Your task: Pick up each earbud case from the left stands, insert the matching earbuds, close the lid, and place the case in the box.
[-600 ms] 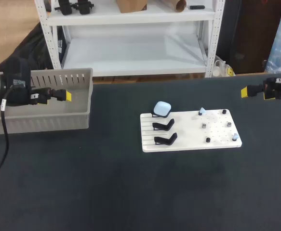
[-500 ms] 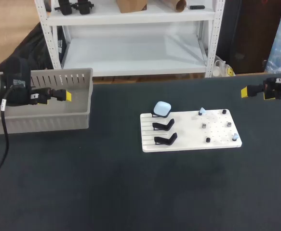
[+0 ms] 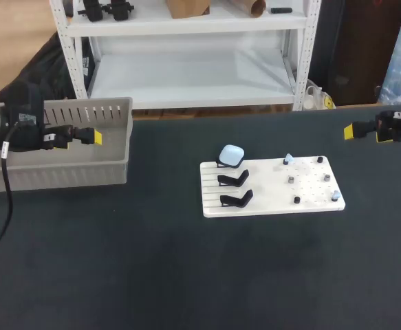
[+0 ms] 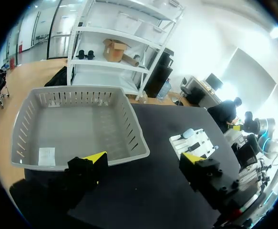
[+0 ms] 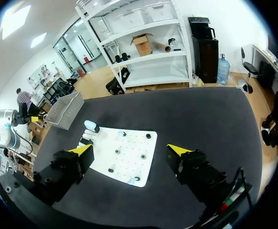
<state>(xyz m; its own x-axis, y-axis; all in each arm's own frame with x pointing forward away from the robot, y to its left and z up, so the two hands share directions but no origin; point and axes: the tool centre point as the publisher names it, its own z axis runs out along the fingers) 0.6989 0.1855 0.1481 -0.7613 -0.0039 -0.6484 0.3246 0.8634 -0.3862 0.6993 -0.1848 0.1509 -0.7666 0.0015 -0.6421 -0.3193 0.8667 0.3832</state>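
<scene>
Your left gripper [image 4: 143, 157] hangs with fingers apart at the grey box [image 3: 62, 168], your right gripper [image 5: 129, 150] equally spread at the table's right side, and the pale blue earbud case [image 3: 232, 155] sits on the white board's [image 3: 272, 201] rearmost stand.

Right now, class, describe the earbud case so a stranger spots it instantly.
Find the white board on the dark table. Three black stands line its left side; the pale blue case sits on the farthest, the only one occupied.
</scene>
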